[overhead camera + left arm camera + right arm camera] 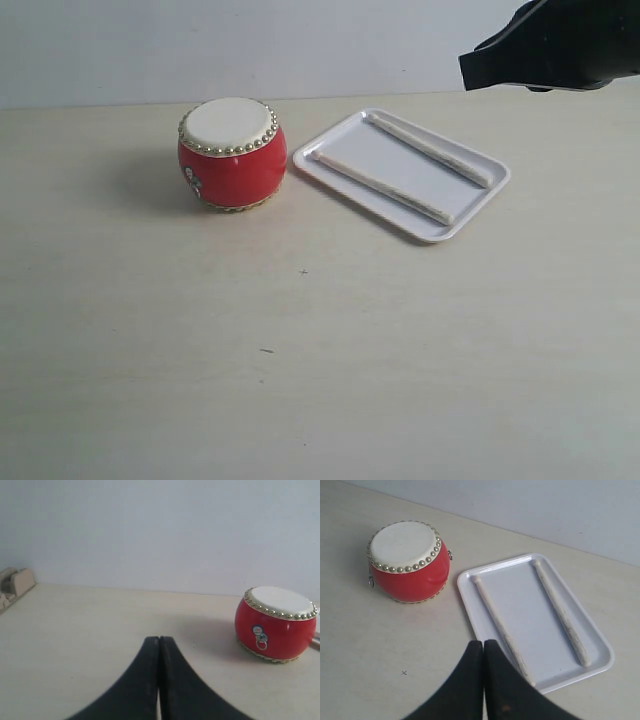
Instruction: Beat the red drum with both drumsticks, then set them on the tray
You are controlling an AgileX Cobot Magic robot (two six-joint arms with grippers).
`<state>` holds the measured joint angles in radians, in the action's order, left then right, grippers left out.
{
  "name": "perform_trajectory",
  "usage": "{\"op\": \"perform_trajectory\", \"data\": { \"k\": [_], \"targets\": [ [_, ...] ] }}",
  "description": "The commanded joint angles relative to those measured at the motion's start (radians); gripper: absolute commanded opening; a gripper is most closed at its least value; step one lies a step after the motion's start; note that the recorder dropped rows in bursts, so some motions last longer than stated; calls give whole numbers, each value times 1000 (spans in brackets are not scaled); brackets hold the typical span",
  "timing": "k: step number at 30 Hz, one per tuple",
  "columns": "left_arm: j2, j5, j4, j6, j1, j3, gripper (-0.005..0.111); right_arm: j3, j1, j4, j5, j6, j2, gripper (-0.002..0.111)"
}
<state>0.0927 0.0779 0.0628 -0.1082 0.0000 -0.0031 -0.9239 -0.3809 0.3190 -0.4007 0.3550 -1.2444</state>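
Red drum (232,160) stands upright on the left part of the pale worktop (300,350), its cream head facing up inside a ring of silvery studs and a small metal ring (261,641) hanging on its glossy side. The left fingers (145,680) show only in the left wrist view: they are pressed flat together with nothing between them, well above bare worktop, and the drum sits well apart from them. A beige block (11,582) lies at the far edge of that same view; what it is I cannot tell. Just to the right of the drum, with a narrow strip of worktop between them, lies the white tray (400,160), set at an angle. Both drumsticks rest inside it, lying flat and parallel along its length: the nearer drumstick (380,186) runs beside the front long rim and the farther drumstick (432,150) beside the back long rim, with bare tray between them. Their small rounded tips point toward the end of the tray nearer the drum. The right fingers (465,680) are closed against each other and grip nothing, held above the worktop off the tray's near end. In the exterior view the black right arm (560,45) hangs high at the upper right, clear of tray and sticks.
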Motion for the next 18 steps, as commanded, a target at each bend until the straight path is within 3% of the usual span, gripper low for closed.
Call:
{"op": "perform_trajectory", "data": {
  "k": [1,18],
  "targets": [
    [-44,57,5,-4,1,3,0,5,9,3,14,-2,6,0],
    [-93,196,3,-4,1,3,0,5,9,3,14,-2,6,0]
  ]
}}
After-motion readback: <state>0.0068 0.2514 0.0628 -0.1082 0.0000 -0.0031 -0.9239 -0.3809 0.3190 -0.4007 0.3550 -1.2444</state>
